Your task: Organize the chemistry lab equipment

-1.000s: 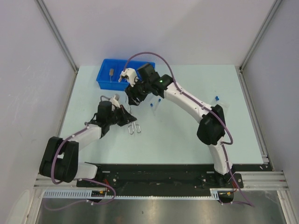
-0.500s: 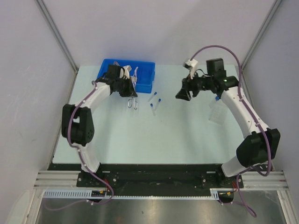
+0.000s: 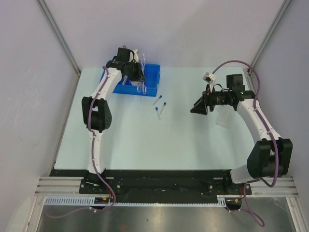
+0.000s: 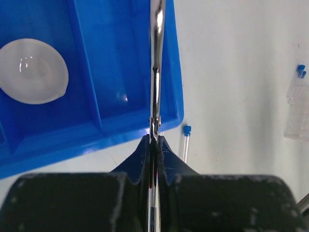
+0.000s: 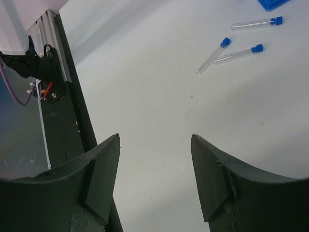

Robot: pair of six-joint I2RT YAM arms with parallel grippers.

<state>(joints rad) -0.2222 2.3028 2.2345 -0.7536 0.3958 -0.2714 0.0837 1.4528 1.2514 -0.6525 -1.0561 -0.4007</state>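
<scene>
The left gripper (image 4: 154,140) was clamped on the tongs (image 4: 156,72) and held them over the bin (image 4: 87,72). Their long axis ran straight out from the fingertips, across the bin's near wall and along its outer compartment, one divider away from the dish (image 4: 33,71). A release there would probably need the tongs aligned inside that compartment's walls. The right gripper (image 5: 154,145) was empty with its jaws apart, well away from the bin, and three tubes (image 5: 239,54) lay on the bench (image 3: 120,140) between it and the bin, nearer the bin.
</scene>
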